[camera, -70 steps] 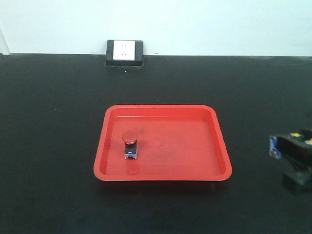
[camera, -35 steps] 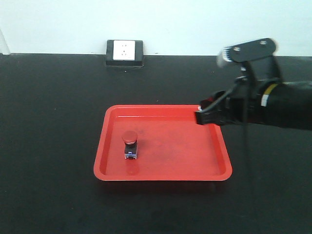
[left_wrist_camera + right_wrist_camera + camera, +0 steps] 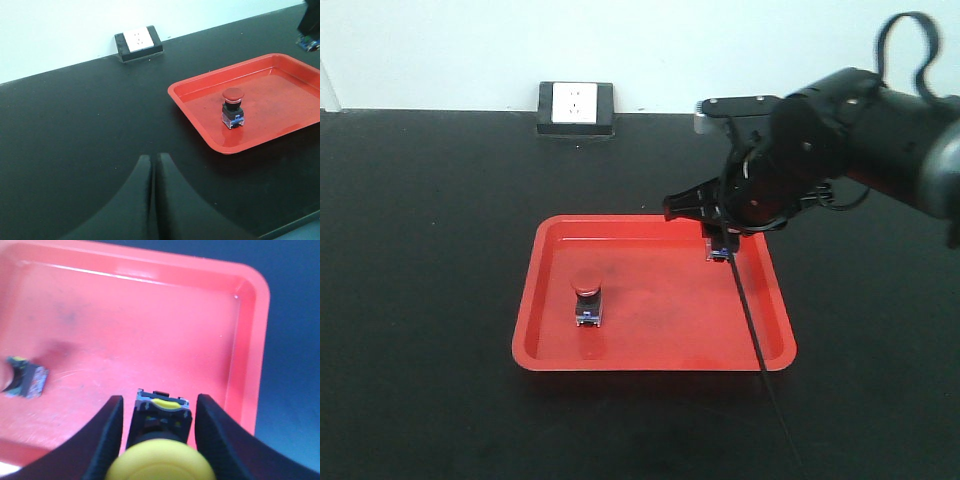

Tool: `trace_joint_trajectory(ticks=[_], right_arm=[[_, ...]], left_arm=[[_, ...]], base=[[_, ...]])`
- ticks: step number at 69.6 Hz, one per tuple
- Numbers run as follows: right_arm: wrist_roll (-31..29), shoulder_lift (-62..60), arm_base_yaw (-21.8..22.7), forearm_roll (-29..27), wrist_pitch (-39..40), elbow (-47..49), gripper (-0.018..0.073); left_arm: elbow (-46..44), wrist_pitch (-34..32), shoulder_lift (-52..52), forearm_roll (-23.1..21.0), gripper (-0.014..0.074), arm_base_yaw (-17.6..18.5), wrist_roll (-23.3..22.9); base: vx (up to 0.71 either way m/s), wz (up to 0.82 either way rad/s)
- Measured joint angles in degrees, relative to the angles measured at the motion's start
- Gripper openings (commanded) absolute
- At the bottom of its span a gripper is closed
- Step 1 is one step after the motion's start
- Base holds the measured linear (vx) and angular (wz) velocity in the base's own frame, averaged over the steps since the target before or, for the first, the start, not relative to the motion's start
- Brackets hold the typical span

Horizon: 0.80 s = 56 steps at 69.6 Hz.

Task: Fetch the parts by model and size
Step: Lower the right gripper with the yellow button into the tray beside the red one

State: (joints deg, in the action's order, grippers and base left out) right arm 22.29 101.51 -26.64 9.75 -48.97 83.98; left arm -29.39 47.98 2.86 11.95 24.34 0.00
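Red tray (image 3: 775, 330) sits mid-table on the black tabletop (image 3: 430, 280); a white wall socket in a black frame (image 3: 575, 107) is at the table's far edge.

Red-capped push-button switch (image 3: 587, 297) stands upright in the left half of the tray, cap up, blue-and-grey block base down on the tray floor, long axis vertical. It is apart from the tray walls, nothing touching it. Left wrist view shows the same: red mushroom cap on top, base below.

Right gripper (image 3: 155, 415) is over the tray's far right part, near the back rim, arm reaching in from the right. Its jaws are narrowed onto the yellow-capped push-button switch (image 3: 160, 460), one dark finger on each side of the body. In the right wrist view the yellow cap faces the camera and the block base points away toward the tray floor, so the long axis runs along the fingers. Whether the base touches the tray cannot be told.

Left gripper (image 3: 152, 195) is off the tray's left side over bare tabletop, fingers pressed together, holding nothing.
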Motion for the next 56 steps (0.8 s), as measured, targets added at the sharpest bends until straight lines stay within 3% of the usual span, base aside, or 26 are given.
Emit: trace_joint_trajectory(ticks=[16, 56], right_arm=[[-2.19, 7.67, 0.0, -1.32, -2.9, 5.27, -0.0002], [-3.2, 18.42, -0.26, -2.28, -0.63, 5.61, -0.0002]], left_arm=[[0.0, 0.0, 0.0, 0.0, -0.0003, 0.0, 0.0], [0.0, 0.01, 0.0, 0.0, -0.0003, 0.0, 0.0]], base=[[0.0, 0.0], [0.0, 0.0]])
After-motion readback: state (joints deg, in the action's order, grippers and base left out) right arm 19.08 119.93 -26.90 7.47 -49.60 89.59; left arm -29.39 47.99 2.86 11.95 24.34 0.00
